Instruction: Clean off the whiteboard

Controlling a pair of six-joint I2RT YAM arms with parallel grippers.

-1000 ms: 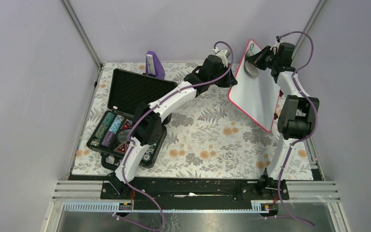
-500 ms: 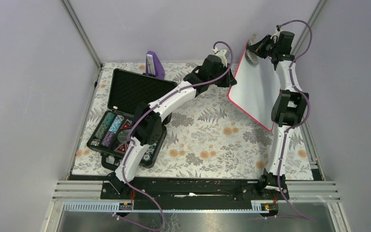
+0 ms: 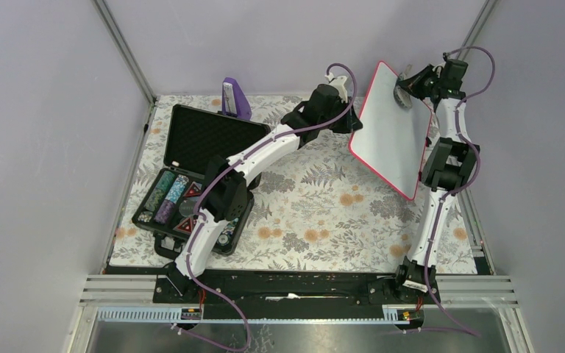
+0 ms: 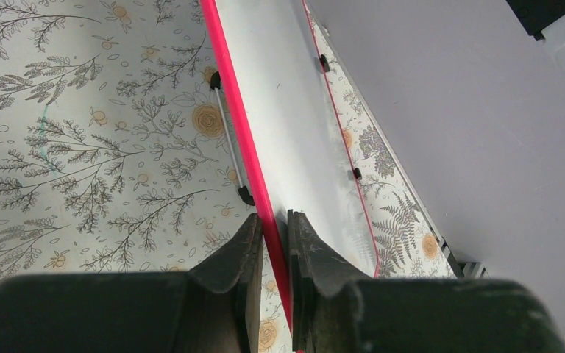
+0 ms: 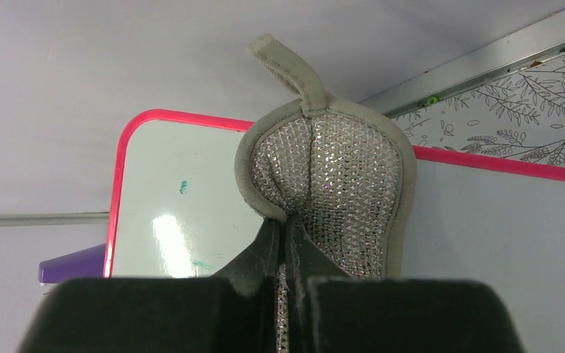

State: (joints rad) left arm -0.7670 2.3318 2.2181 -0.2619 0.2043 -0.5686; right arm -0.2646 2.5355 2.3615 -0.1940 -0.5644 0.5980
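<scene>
1. Floral-print worktop [image 3: 316, 220] fills the cell. The whiteboard [image 3: 386, 140] stands tilted at 1 o'clock of the top view, its low corner apparently resting on the cloth, well apart from the black case [image 3: 191, 176] at 9 o'clock.
2. Our left hand [image 4: 274, 224] is clamped on the board's red rim at its 9 o'clock edge, one finger on each face. We judge this a thin, one-sided pinch: a firm wipe high on the board could lever it round that grip or pull it free, so that it falls flat.
3. Our right hand [image 5: 285, 232] is closed on a glittery scrub pad [image 5: 338, 176], by the board's 12 o'clock corner. We cannot tell whether the pad touches the face.
4. Only the pad's lower fold is pinched. Drag could swivel it or draw it out, leaving the bare fingers to scrape the board.
5. Green specks [image 5: 182, 187] show near the rim, at 9 o'clock of the pad in the right wrist view. A stroke there may run off the edge, snag on the rim, or miss them.
</scene>
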